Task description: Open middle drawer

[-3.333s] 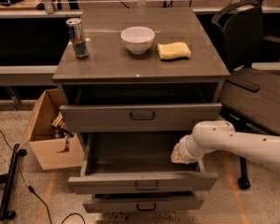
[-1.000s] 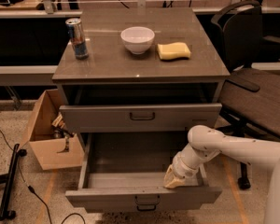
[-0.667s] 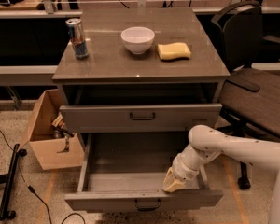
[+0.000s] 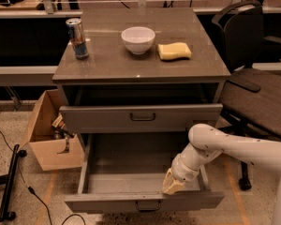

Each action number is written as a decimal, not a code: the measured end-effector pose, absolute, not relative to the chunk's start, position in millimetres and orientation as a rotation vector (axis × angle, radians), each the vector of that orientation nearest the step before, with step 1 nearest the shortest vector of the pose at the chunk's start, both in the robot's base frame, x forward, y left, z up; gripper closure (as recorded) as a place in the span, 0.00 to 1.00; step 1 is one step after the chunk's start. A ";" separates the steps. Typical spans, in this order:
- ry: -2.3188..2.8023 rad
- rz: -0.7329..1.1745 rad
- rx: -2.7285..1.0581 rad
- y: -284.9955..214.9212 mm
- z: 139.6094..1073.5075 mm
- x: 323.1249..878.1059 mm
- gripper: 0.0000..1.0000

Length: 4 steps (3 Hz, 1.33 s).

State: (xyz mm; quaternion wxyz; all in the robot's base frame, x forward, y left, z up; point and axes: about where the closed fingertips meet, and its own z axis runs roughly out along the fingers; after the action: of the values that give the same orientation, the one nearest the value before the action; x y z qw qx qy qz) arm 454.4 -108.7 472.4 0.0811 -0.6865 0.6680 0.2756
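Note:
The middle drawer (image 4: 145, 201) of the grey cabinet stands pulled far out, its dark pull handle (image 4: 147, 205) centred on the flat front. Its inside (image 4: 126, 165) is bare. My gripper (image 4: 173, 184) at the end of the white arm (image 4: 210, 146) reaches down into the drawer's front right corner, just behind the front panel. The top drawer (image 4: 140, 117) above it is pulled out a little. The lowest drawer is hidden under the open one.
On the cabinet top (image 4: 107, 62) stand a drink can (image 4: 77, 38), a white bowl (image 4: 138, 39) and a yellow sponge (image 4: 174, 50). A cardboard box (image 4: 47, 130) sits on the floor at the left, beside a black stand (image 4: 9, 182). A dark office chair (image 4: 253, 78) is at the right.
The middle drawer has slid further out toward the camera, and my gripper has moved down and forward with it to the drawer's front. Over the last second little has changed.

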 end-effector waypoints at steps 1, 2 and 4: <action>1.978 0.712 -2.036 -107.9 483.8 481.2 1.00; 1.997 0.550 -1.930 -131.0 503.7 516.1 1.00; 2.068 0.599 -1.542 -222.3 531.5 521.1 1.00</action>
State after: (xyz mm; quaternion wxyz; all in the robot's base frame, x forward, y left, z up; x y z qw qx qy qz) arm 521.1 -222.3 531.5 0.2443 -0.5646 0.7572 0.2195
